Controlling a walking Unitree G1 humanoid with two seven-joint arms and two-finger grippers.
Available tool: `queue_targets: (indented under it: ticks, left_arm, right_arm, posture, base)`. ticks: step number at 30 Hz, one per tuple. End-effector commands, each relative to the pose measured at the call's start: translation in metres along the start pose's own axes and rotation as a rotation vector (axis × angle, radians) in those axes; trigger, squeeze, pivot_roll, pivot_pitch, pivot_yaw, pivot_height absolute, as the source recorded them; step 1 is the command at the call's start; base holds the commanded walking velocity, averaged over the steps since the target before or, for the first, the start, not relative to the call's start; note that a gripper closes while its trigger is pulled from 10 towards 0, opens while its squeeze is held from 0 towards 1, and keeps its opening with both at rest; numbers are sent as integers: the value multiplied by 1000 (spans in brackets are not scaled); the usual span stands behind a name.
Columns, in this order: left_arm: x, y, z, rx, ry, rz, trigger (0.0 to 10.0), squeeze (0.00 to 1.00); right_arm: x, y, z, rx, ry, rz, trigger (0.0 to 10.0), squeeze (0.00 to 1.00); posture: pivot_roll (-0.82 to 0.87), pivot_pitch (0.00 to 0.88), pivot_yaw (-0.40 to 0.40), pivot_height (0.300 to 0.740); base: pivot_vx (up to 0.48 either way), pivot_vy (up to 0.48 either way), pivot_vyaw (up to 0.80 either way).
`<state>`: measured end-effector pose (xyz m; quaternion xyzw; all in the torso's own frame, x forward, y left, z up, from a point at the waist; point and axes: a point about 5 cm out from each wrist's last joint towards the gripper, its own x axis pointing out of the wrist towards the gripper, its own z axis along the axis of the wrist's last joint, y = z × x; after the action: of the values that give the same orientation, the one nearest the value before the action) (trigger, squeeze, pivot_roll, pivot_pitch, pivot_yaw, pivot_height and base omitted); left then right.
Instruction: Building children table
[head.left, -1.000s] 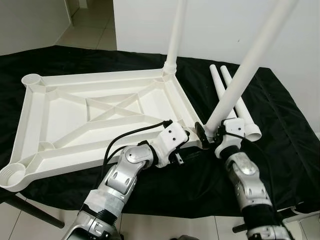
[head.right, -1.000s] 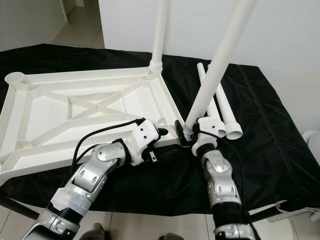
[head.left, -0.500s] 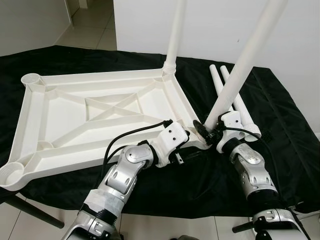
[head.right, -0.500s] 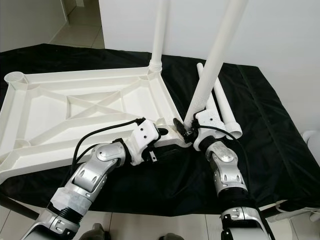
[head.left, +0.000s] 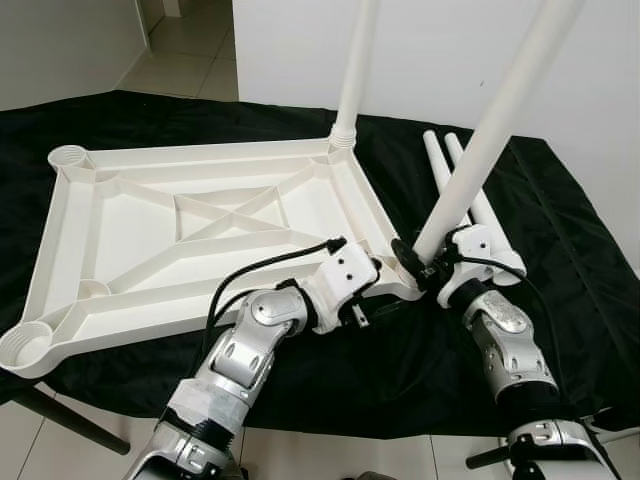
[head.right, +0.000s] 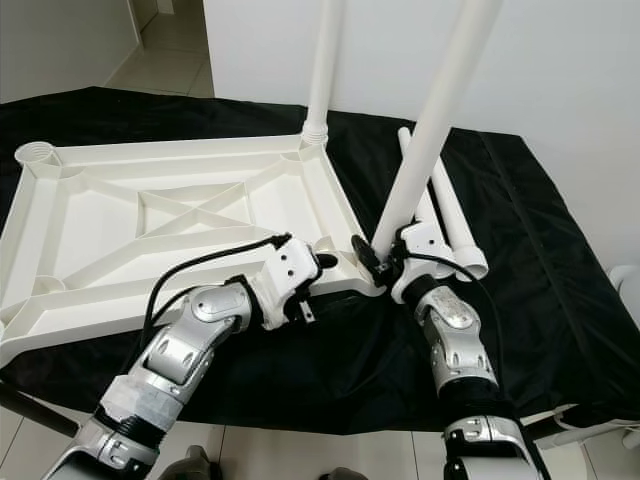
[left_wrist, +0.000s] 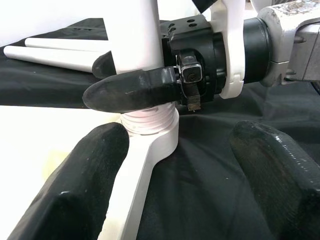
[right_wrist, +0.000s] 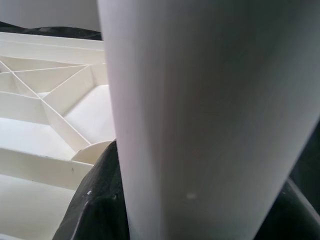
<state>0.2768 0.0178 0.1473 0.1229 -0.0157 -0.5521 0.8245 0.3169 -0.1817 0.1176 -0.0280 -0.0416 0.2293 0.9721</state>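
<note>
On the black-draped surface (head.left: 560, 260), from the head, an upturned white tabletop (head.left: 190, 250); right gripper (head.left: 418, 262) clamps an upright leg (head.left: 490, 130) at its near corner. Left wrist view: left gripper (left_wrist: 175, 175) with jaws apart beside that socket (left_wrist: 150, 132). Right wrist view: leg close up

Open black cloth (head.left: 560, 250) beyond two loose legs (head.left: 470, 200)

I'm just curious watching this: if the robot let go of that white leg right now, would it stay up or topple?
Probably stay up. The leg stands about upright, like the other attached leg. It looks hollow and light like the spare legs, but it would likely stay standing in the socket. The right gripper clamps its base at the corner socket, apparently not fully seated.
</note>
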Motion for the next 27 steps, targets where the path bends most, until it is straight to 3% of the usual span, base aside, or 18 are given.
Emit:
queue_targets:
  ticks: [1,3,6,10,11,14,19,27]
  left_arm:
    - [0,-1,-2,-15,5,31,10000,0]
    - [0,-1,-2,-15,7,30,10000,0]
    - [-1,-1,-2,-16,8,31,10000,0]
    - [-1,-2,-3,-20,11,32,10000,0]
    - [-1,-2,-3,-20,11,32,10000,0]
    - [-1,-3,-3,-22,12,30,10000,0]
    - [-2,-4,-3,-24,12,30,10000,0]
    - [-2,-3,-3,-28,13,35,10000,0]
  right_arm:
    - [-8,3,-18,17,84,3,10000,0]
    - [-7,7,-19,22,98,-104,10000,0]
    - [-5,11,-20,29,108,-171,10000,0]
    - [-3,22,-20,92,133,-423,10000,0]
    - [-3,22,-20,92,133,-423,10000,0]
    - [-3,28,-20,113,148,-591,10000,0]
    - [-1,36,-20,139,143,-668,10000,0]
    - [5,47,-13,176,101,-654,10000,0]
  posture:
    - [48,0,-74,740]
    - [49,0,-77,740]
    - [49,0,-77,740]
    - [47,0,-78,740]
    - [47,0,-78,740]
    - [46,0,-78,740]
    - [49,0,-79,740]
    - [47,0,-76,740]
  base:
    - [0,0,0]
    - [0,0,0]
    - [0,0,0]
    - [0,0,0]
    - [0,0,0]
    - [0,0,0]
    - [0,0,0]
    - [0,0,0]
